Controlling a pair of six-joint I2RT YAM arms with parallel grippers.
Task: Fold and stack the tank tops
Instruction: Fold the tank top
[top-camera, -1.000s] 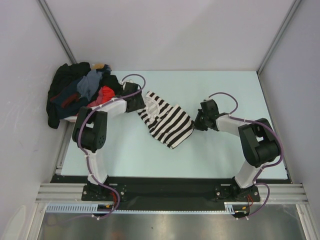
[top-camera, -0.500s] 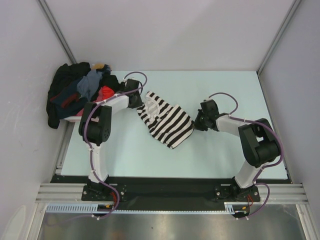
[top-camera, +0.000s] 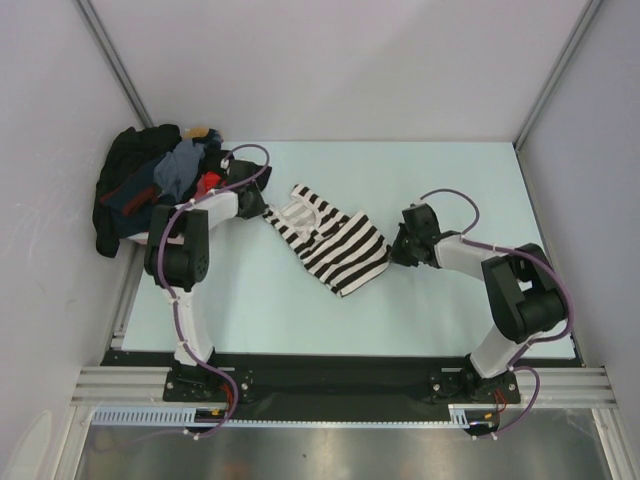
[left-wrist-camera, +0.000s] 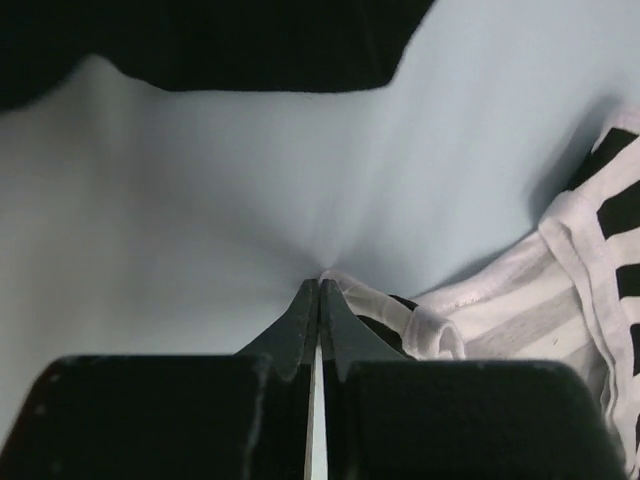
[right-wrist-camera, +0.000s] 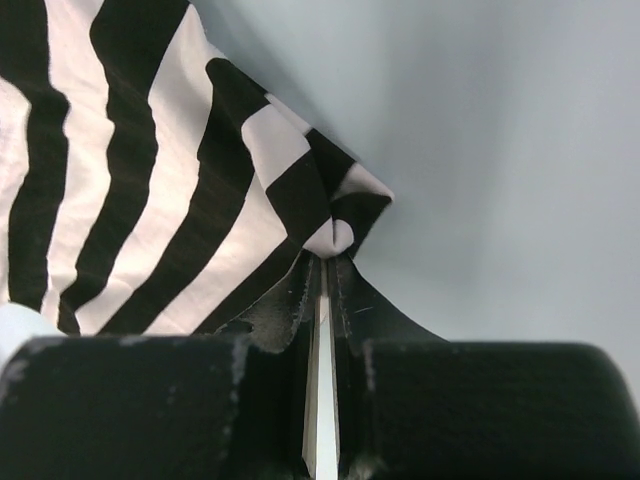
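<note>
1. We find the left gripper (left-wrist-camera: 320, 282) pinched shut on the white strap edge of the striped tank top (left-wrist-camera: 560, 300), which trails to its right.
2. The right gripper (right-wrist-camera: 325, 262) is clamped on a bunched corner of the same top, cloth spreading to its left.
3. A heap of dark clothes (top-camera: 140, 190) lies just beyond the left gripper.

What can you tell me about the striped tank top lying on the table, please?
The striped tank top is soft, thin cloth with black and white horizontal bands and white binding along its straps and neckline. It lies rumpled and slanted on the pale table, straps towards the far left, hem towards the near right. The left gripper has its jaws shut on a strap edge; the right gripper has its jaws shut on a bunched hem corner.
</note>
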